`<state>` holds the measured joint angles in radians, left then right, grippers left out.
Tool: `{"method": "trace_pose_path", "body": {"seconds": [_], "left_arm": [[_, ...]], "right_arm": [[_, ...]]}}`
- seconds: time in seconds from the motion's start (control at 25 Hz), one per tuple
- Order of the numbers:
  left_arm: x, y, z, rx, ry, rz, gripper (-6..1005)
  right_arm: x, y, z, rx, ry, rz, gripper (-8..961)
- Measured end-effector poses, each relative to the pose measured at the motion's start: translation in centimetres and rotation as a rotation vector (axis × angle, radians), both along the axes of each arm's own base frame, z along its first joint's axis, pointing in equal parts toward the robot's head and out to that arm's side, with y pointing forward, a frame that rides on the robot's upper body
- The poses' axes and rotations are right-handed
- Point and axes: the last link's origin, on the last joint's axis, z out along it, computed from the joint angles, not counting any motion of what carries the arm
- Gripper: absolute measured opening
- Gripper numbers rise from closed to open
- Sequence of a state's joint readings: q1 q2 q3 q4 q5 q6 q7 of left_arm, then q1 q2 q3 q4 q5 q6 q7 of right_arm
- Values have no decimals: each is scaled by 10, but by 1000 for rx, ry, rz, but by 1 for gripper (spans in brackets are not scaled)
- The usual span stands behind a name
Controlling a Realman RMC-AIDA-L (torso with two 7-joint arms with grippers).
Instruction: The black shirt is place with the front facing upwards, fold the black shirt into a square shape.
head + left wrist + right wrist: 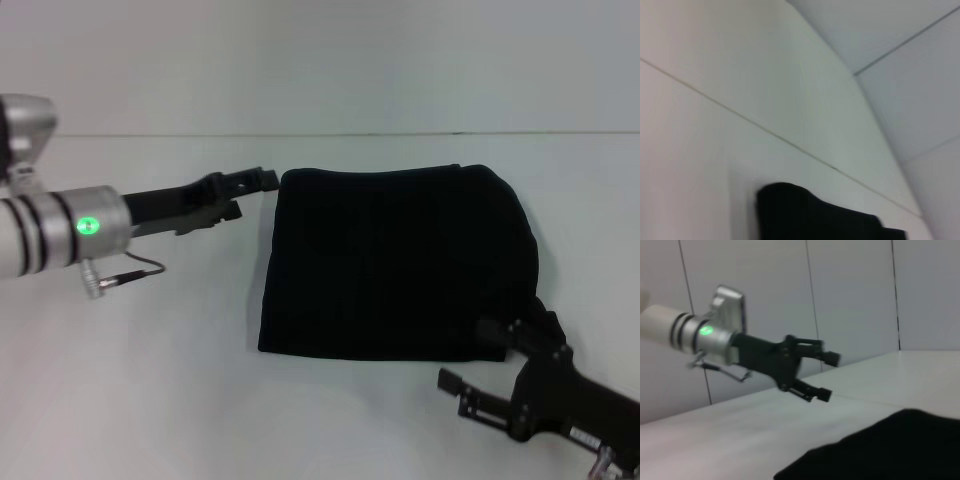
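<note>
Spreading across the frame, a white table (150, 400) carries the black shirt (395, 265), which lies folded into a compact, roughly square block a little right of the table's centre in the head view. No lettering or label shows on the upper face; the right edge bulges outward in a soft curve, while the left and near edges run nearly straight. Behind the table stands a pale panelled wall (850, 290).

Reaching in from the robot's left, the left gripper (250, 196) hangs above the table just beside the shirt's far-left corner, apart from the cloth. Its two fingers are spread with nothing between them, a state the right wrist view confirms (827, 376). A green light (88, 226) glows on that arm's silver wrist.

Down at the near-right corner of the shirt sits the right gripper (470, 355), its fingers likewise parted and holding nothing; the farther finger lies over or right at the cloth's edge, though contact cannot be told. A corner of the shirt (810, 215) shows in the left wrist view.
</note>
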<state>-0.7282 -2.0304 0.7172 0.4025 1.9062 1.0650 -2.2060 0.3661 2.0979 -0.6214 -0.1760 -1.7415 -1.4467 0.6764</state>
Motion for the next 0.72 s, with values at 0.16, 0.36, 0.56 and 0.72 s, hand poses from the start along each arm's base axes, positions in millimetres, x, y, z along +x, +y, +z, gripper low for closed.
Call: {"method": "trace_pose_path", "body": {"seconds": [0.16, 0.36, 0.56, 0.72], "left_arm": [[8, 10, -19, 2, 74, 18, 912], [13, 16, -31, 42, 112, 46, 912], [11, 17, -43, 74, 162, 80, 911], [14, 15, -52, 81, 174, 77, 911]], "right_arm": [[4, -8, -5, -3, -4, -15, 900], [7, -11, -4, -3, -9, -25, 900], [8, -10, -2, -1, -11, -26, 900], [8, -10, -2, -1, -11, -28, 900]]}}
